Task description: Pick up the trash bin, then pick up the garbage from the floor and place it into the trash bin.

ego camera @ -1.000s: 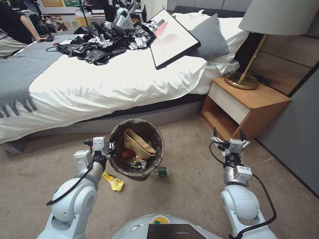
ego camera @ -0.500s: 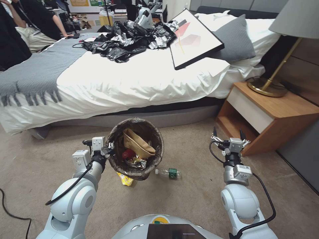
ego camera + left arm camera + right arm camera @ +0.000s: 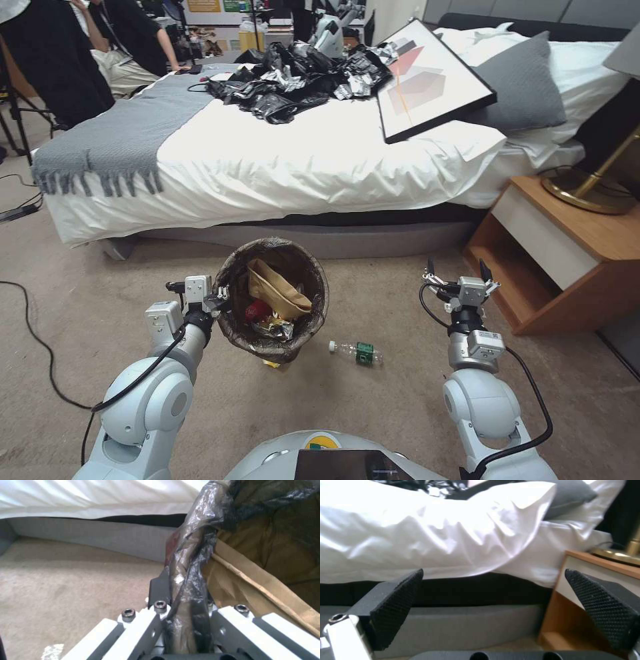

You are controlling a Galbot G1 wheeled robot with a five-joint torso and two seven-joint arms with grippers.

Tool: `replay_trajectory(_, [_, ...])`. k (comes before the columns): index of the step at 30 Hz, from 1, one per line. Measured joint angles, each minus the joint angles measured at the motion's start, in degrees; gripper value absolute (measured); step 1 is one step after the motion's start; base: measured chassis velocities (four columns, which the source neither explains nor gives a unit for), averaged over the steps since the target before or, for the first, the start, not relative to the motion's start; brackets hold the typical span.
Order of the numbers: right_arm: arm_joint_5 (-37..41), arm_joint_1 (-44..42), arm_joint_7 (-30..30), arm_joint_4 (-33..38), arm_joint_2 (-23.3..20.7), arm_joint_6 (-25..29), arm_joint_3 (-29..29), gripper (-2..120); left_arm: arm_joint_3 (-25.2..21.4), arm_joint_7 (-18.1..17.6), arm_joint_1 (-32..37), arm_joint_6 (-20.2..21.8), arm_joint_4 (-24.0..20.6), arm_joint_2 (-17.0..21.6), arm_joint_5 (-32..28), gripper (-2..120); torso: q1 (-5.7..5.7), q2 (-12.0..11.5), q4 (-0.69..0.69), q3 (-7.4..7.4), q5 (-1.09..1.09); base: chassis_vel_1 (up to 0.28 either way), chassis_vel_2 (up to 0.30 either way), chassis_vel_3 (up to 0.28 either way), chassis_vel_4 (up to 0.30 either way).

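Head view shows the left claw [image 3: 223, 298] pinching the trash bin [image 3: 273, 300] rim at nine o'clock, bottle [image 3: 355, 351] at four o'clock; left wrist view shows only bag liner [image 3: 190, 585] and rim gripped, which may slip; right wrist view shows the right claw [image 3: 506, 605] wide, empty.

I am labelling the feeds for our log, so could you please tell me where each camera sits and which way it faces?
Head view: on the robot's head, looking forward and down at the carpet and bed; both arms show, the left tool holding the trash bin, the right tool open beside a bottle on the floor.
Left wrist view: along the left tool, clamped on the bin's bagged rim.
Right wrist view: between the open right tool pads toward bed and nightstand.
All three share the bed.
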Motion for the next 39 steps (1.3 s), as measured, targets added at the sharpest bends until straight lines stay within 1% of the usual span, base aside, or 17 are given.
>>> replay_trajectory(6, [-0.04, -0.15, 0.08, 0.47, -1.12, -1.07, 0.03, 100, 0.06, -0.42, 0.00, -0.11, 0.18, -0.01, 0.06, 0, 0.00, 0.00, 0.00, 0.00, 0.00, 0.065, 0.058, 0.062, 0.065])
replay_trajectory(9, [0.12, -0.05, 0.62, 2.90, -4.06, -9.95, -0.45, 100, -0.14, 0.06, 0.02, -0.14, 0.31, 0.16, 1.01, 0, 0.00, 0.00, 0.01, 0.00, 0.00, 0.041, 0.030, 0.028, 0.035])
replay_trajectory(10, [0.12, -0.05, 0.62, 2.90, -4.06, -9.95, -0.45, 100, -0.14, 0.06, 0.02, -0.14, 0.31, 0.16, 1.01, 0, 0.00, 0.00, 0.01, 0.00, 0.00, 0.000, 0.000, 0.000, 0.000])
replay_trajectory(13, [3.37, 1.48, 0.66, 4.27, -7.49, -17.22, -1.40, 100, -0.14, -0.11, 0.03, -0.03, 0.25, 0.34, 1.02, 0, 0.00, 0.00, -0.02, 0.00, 0.00, 0.000, 0.000, 0.000, 0.000])
replay_trajectory(16, [5.06, 2.41, 0.90, 4.53, -9.21, -20.06, -1.95, 100, -0.14, -0.16, 0.02, -0.01, 0.24, 0.44, 1.02, 0, 0.00, 0.00, -0.03, 0.00, 0.00, 0.000, 0.000, 0.000, 0.000])
replay_trajectory(18, [12.27, 5.78, 1.91, 4.86, -16.32, -29.29, -4.16, 100, -0.09, -0.15, 0.18, 0.00, 0.13, 0.68, 1.33, 0, 0.00, 0.00, -0.04, 0.00, 0.03, 0.000, 0.000, 0.000, 0.000])
replay_trajectory(19, [12.27, 5.78, 1.91, 4.86, -16.32, -29.29, -4.16, 100, -0.09, -0.15, 0.18, 0.00, 0.13, 0.68, 1.33, 0, 0.00, 0.00, -0.04, 0.00, 0.03, 0.000, 0.000, 0.000, 0.000])
replay_trajectory(21, [23.47, 10.20, 2.39, 4.73, -24.57, -39.63, -6.49, 100, -0.09, 0.36, 0.52, 0.01, 0.02, 0.87, 1.96, 0, 0.00, 0.00, 0.08, 0.00, 0.00, 0.000, 0.000, 0.000, 0.000])
replay_trajectory(22, [30.34, 12.82, 1.77, 3.79, -28.79, -42.71, -8.36, 100, -0.14, 0.71, 0.70, 0.02, -0.01, 0.93, 2.35, 0, 0.00, 0.00, -0.04, 0.00, 0.00, 0.000, 0.000, 0.000, 0.000])
replay_trajectory(23, [30.34, 12.82, 1.77, 3.79, -28.79, -42.71, -8.36, 100, -0.14, 0.71, 0.70, 0.02, -0.01, 0.93, 2.35, 0, 0.00, 0.00, -0.04, 0.00, 0.00, 0.000, 0.000, 0.000, 0.000])
replay_trajectory(25, [36.37, 18.39, -1.36, 0.80, -33.80, -44.03, -12.17, 100, -0.30, 1.08, 0.88, 0.02, -0.03, 0.89, 2.78, 0, 0.00, 0.00, 0.04, 0.00, 0.02, 0.000, 0.000, 0.000, 0.000])
replay_trajectory(27, [38.74, 20.69, -2.92, -0.75, -35.24, -44.13, -13.98, 100, -0.37, 1.21, 0.92, 0.02, -0.05, 0.84, 2.89, 0, 0.00, 0.00, 0.03, 0.00, -0.01, 0.000, 0.000, 0.000, 0.000])
replay_trajectory(28, [41.65, 23.62, -4.77, -3.38, -36.34, -44.13, -17.65, 100, -0.49, 1.34, 0.93, 0.02, -0.05, 0.66, 3.11, 0, 0.00, 0.00, -0.01, 0.00, -0.05, 0.000, 0.000, 0.000, 0.000])
replay_trajectory(30, [43.76, 26.71, -6.22, -8.11, -36.23, -44.03, -24.26, 100, -0.73, 1.71, 0.91, 0.02, -0.04, 0.37, 3.65, 0, 0.00, 0.00, 0.00, 0.01, 0.02, 0.000, 0.000, 0.000, 0.000])
replay_trajectory(31, [43.76, 26.71, -6.22, -8.11, -36.23, -44.03, -24.26, 100, -0.73, 1.71, 0.91, 0.02, -0.04, 0.37, 3.65, 0, 0.00, 0.00, 0.00, 0.01, 0.02, 0.000, 0.000, 0.000, 0.000])
replay_trajectory(34, [44.84, 28.84, -6.25, -14.14, -34.96, -43.64, -32.40, 100, -0.94, 2.20, 0.69, 0.02, 0.44, 0.24, 4.22, 0, 0.00, 0.00, -0.02, 0.00, 0.01, 0.000, 0.000, 0.000, 0.000])
replay_trajectory(39, [45.48, 31.01, -6.27, -16.59, -34.24, -43.40, -36.44, 100, -0.81, 2.31, 0.34, 0.02, 0.95, 0.08, 4.58, 0, 0.00, 0.00, 0.00, 0.00, -0.01, 0.000, 0.000, 0.000, 0.000])
